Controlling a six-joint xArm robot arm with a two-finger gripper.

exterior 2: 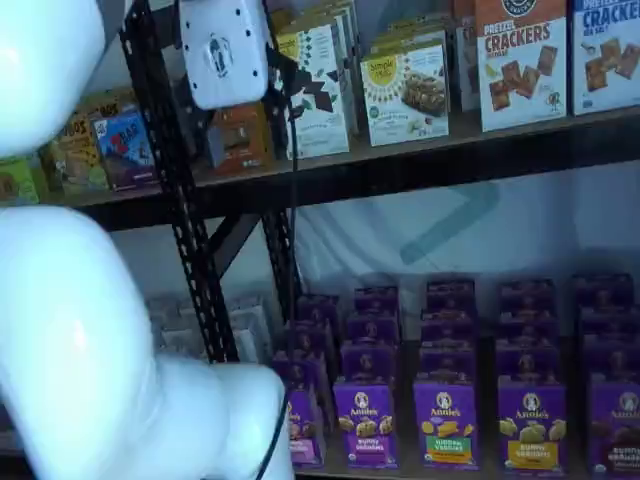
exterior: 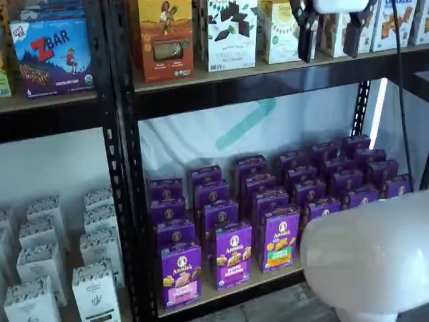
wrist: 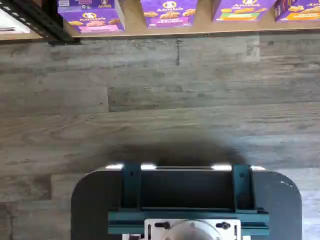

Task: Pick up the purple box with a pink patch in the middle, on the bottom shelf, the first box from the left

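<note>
The purple box with the pink patch [exterior: 181, 274] stands upright at the front left end of the bottom shelf [exterior: 224, 292], close to the black upright. The wrist view shows this box [wrist: 91, 15] at the end of a row on the tan board [wrist: 150, 31]. In a shelf view the box [exterior 2: 306, 428] is half hidden behind the white arm. My gripper [exterior: 328, 54] hangs high up in front of the upper shelf, far above and to the right of the box. Its two black fingers [exterior: 305, 33] stand well apart with nothing between them. Its white body [exterior 2: 222, 50] shows side-on.
Rows of other purple boxes [exterior: 280, 238] fill the bottom shelf to the right and behind. The upper shelf [exterior: 268, 74] carries orange and white boxes. White boxes [exterior: 94, 288] fill the rack to the left. The white arm [exterior: 369, 258] bulks in the foreground. A dark mount with teal brackets [wrist: 185, 200] hangs over the grey wood floor [wrist: 160, 100].
</note>
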